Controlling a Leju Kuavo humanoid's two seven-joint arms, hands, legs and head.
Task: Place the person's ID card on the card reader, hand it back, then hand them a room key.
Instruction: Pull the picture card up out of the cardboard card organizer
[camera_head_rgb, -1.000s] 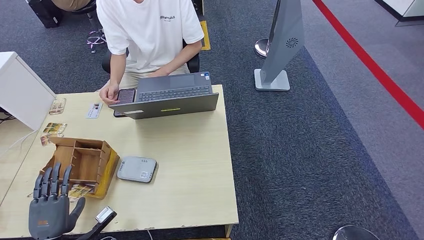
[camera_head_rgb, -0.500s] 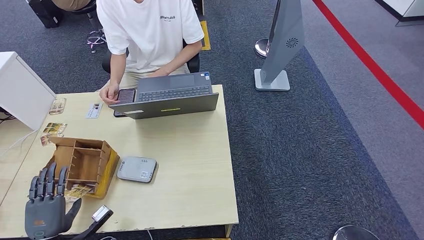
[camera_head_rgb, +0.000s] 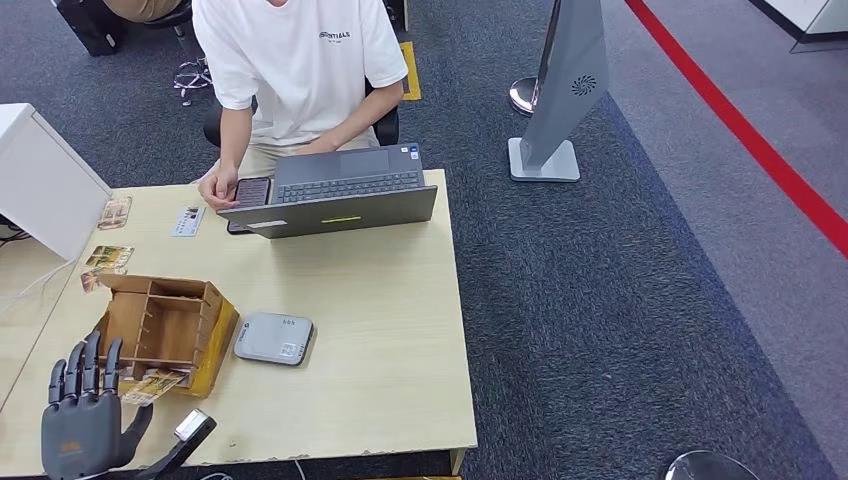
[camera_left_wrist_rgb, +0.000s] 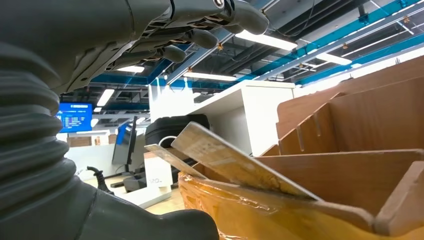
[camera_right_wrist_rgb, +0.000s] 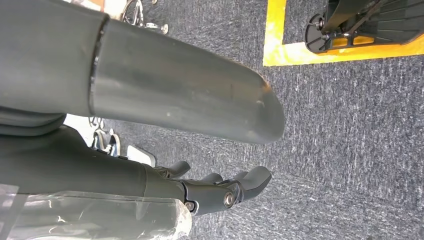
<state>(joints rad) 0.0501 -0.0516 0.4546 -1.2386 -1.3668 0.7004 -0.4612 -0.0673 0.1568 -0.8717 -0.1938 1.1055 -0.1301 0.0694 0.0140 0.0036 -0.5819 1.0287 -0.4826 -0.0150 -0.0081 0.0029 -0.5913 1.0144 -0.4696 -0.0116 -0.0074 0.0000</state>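
Head view: left hand (camera_head_rgb: 80, 425) at near-left corner of pale wood bench (camera_head_rgb: 380, 330), fingers spread, holding nothing, just short of the slotted wooden box (camera_head_rgb: 165, 325). Flat grey card reader (camera_head_rgb: 273, 338) w/ rounded corners sits beside box. ID card (camera_head_rgb: 188, 221) lies far-left, near person's hand (camera_head_rgb: 215, 188). Left wrist view adds cards (camera_left_wrist_rgb: 225, 162) leaning in box. Right hand (camera_right_wrist_rgb: 220, 192) over dark carpet, fingers loosely apart, empty.
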